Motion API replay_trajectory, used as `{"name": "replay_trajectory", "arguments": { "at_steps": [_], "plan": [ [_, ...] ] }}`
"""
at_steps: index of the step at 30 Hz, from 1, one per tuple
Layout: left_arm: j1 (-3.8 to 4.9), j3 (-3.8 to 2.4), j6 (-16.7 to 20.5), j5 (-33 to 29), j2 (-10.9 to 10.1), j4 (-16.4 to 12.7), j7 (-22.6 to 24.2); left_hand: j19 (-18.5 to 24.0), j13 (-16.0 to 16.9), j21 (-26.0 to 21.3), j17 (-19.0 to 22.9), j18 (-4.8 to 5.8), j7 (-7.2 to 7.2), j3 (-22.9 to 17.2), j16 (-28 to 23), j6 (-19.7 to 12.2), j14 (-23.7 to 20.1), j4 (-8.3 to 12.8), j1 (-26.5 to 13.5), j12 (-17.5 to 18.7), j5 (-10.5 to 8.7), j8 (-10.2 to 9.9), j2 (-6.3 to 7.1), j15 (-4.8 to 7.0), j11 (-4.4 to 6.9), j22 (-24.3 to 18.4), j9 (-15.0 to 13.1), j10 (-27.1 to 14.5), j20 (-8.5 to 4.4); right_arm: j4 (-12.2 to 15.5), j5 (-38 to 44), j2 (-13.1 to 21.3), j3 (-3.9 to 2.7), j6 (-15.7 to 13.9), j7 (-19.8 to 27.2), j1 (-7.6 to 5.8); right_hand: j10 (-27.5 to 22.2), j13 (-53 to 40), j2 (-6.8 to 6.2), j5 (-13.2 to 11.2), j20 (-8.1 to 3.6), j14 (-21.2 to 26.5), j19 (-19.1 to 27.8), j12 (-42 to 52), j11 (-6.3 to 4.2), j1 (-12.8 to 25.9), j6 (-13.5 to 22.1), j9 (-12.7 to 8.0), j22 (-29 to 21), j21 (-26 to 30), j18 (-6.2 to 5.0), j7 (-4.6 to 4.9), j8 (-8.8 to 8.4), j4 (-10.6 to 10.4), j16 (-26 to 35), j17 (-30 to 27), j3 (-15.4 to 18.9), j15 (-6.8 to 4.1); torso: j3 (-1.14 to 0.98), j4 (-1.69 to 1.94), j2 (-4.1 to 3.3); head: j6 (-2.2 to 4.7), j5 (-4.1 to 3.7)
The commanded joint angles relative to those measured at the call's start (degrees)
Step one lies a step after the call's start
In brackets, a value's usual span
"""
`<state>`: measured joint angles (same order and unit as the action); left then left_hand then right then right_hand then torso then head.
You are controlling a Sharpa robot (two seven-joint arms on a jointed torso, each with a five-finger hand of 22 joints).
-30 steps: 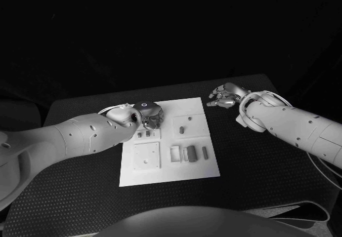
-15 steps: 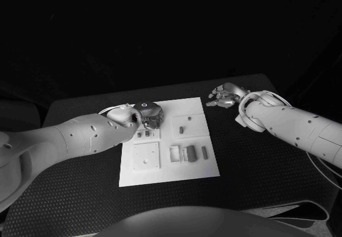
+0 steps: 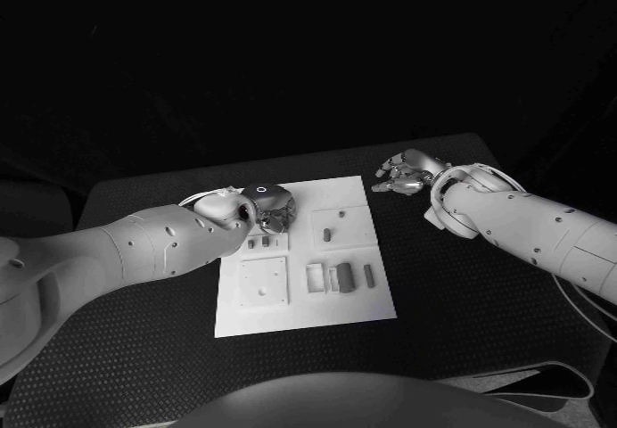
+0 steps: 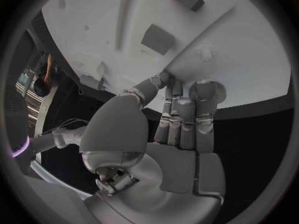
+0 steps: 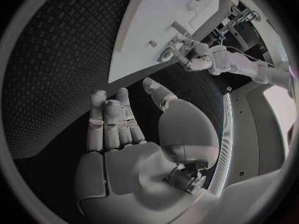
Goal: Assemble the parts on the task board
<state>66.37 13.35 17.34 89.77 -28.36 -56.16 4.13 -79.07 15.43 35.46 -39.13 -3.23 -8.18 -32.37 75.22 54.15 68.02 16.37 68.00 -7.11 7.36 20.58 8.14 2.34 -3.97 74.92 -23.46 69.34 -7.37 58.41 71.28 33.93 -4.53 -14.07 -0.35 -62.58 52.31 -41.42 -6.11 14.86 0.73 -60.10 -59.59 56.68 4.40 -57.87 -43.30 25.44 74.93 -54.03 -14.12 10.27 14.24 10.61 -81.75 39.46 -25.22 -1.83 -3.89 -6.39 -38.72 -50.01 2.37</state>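
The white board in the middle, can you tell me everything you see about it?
The task board is a flat white rectangular plate lying on the black table. It looks like smooth plastic, with raised square plates and shallow slots. Small grey parts lie or stand on it. The left hand is over its far left corner, fingertips at the surface. The right hand is off its far right corner, apart.
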Motion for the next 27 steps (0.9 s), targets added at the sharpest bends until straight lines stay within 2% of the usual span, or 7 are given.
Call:
{"name": "replay_trajectory", "arguments": {
  "at_steps": [1,12,24,27],
  "plan": [
    [-0.27,0.14,-2.28,0.82,0.28,0.34,-0.46,-0.17,0.22,0.25,0.11,-7.91,0.05,-0.22,0.38,0.38,0.33,0.11,-0.01,-0.41,-0.26,0.18,-0.76,0.28,0.13,1.11,-0.02,0.58,-0.47,0.10,0.40,-0.02,0.00,0.60,0.49,0.02,-0.46,0.05,0.08,-0.04,-0.44,0.44,-0.15,0.34,-0.12,0.59,-0.20,-0.09,0.93,0.20,-0.88,0.49,0.33,-0.04,0.21,-0.09,0.02,-0.14,-0.01,0.00,-0.03,0.01,-0.01],
    [-0.49,0.14,-2.13,0.92,0.45,0.71,-0.47,-0.36,0.55,0.34,0.17,-7.77,0.23,-0.31,0.42,0.81,0.59,0.12,0.06,-0.44,-0.24,0.34,-1.06,0.44,0.28,1.10,-0.07,0.88,-0.60,0.11,0.40,-0.02,0.00,0.61,0.48,0.02,-0.46,0.06,0.09,-0.04,-0.44,0.44,-0.15,0.34,-0.12,0.59,-0.20,-0.09,0.93,0.20,-0.88,0.49,0.33,-0.04,0.21,-0.09,0.02,-0.14,-0.02,0.00,-0.01,0.01,-0.07],
    [-0.56,0.13,-0.82,1.36,0.43,0.82,-0.64,-1.55,1.68,0.93,0.49,-7.36,1.28,-1.22,0.47,3.31,2.25,0.18,0.77,-0.79,-0.19,1.34,-2.69,1.35,1.22,1.08,-0.53,3.19,-1.29,0.15,0.40,-0.03,0.00,0.57,0.49,0.02,-0.46,0.06,0.08,-0.04,-0.44,0.44,-0.15,0.35,-0.12,0.60,-0.20,-0.10,0.93,0.20,-0.88,0.49,0.33,-0.05,0.21,-0.09,0.02,-0.14,-0.03,0.00,0.00,0.01,-0.11],
    [-0.57,0.13,-0.35,1.36,0.44,0.84,-0.56,-1.93,2.07,1.07,0.67,-7.18,1.63,-2.52,0.31,4.32,2.83,0.04,1.42,-0.93,-1.47,1.69,-2.99,1.76,1.63,1.04,-0.81,4.21,-1.54,0.17,0.40,-0.03,0.00,0.56,0.47,0.02,-0.46,0.06,0.08,-0.04,-0.44,0.44,-0.15,0.35,-0.12,0.61,-0.20,-0.10,0.93,0.20,-0.88,0.49,0.34,-0.05,0.21,-0.09,0.02,-0.14,-0.04,0.00,-0.02,0.01,0.00]
  ]
}}
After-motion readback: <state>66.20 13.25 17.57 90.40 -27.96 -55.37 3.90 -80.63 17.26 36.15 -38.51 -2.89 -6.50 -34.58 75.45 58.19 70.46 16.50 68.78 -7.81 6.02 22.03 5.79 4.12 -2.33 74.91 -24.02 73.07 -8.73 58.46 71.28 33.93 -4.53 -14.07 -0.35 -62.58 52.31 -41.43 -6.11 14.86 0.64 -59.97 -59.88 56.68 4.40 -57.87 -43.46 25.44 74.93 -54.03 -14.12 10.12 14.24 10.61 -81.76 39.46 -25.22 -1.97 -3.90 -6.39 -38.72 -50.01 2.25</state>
